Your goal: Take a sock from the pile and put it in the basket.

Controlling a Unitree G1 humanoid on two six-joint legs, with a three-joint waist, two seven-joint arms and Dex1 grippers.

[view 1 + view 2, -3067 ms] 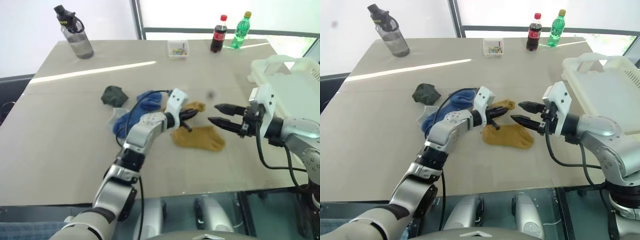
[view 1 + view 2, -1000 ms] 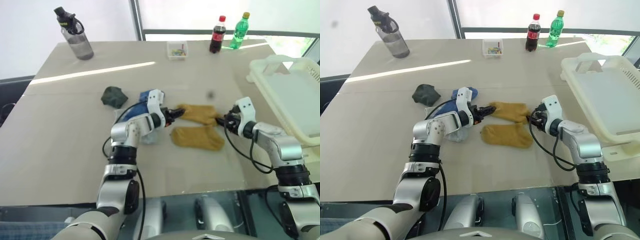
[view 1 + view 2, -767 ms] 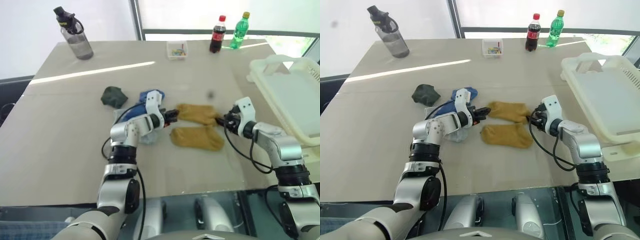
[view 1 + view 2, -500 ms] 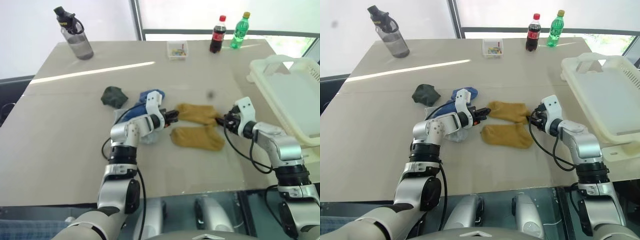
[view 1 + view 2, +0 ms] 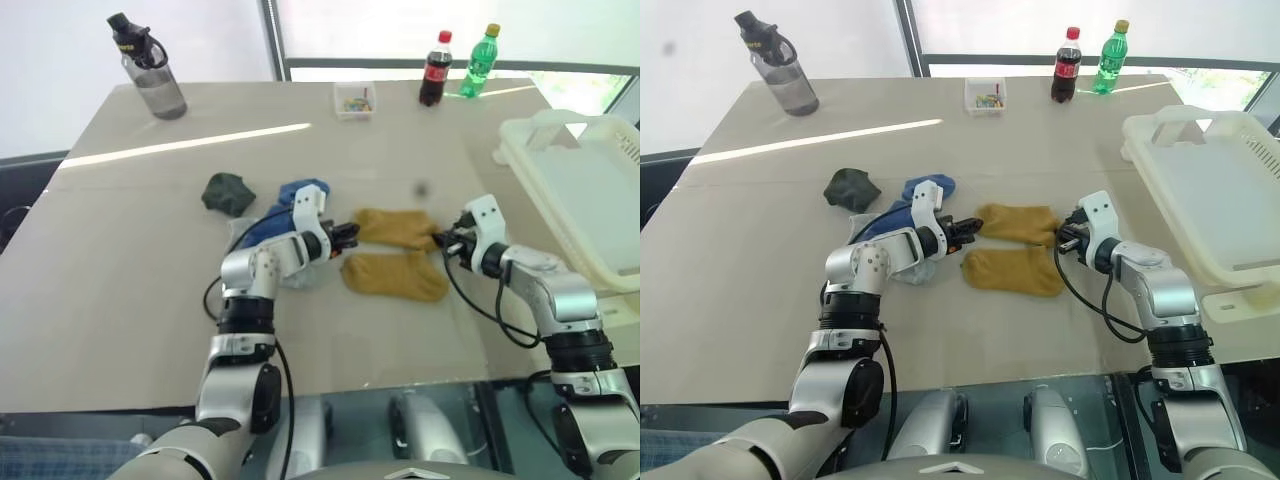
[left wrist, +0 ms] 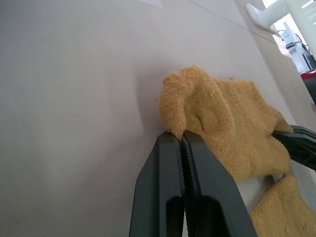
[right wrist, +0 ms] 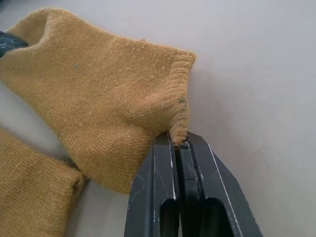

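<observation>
Two mustard-yellow socks lie mid-table beside the pile. The farther sock (image 5: 395,226) is pinched at both ends. My left gripper (image 5: 350,232) is shut on its left edge, and the left wrist view shows the knit (image 6: 227,128) bunched at the closed tips (image 6: 180,136). My right gripper (image 5: 443,240) is shut on the cuff at its right end (image 7: 98,98), tips together (image 7: 178,140). The nearer yellow sock (image 5: 395,275) lies flat, untouched. A blue sock (image 5: 290,200) and a dark green wad (image 5: 228,192) lie to the left. The cream basket (image 5: 1140,140) stands at the table's right edge.
Along the far side stand a grey water bottle (image 5: 150,65), a small clear box (image 5: 355,98), a cola bottle (image 5: 435,68) and a green bottle (image 5: 480,60). Bare tabletop lies between the socks and the basket.
Three seconds ago both grippers hovered over the socks, only the right one open. They have since come down to the farther yellow sock's two ends and closed on it. Over the last second the arms barely moved.
</observation>
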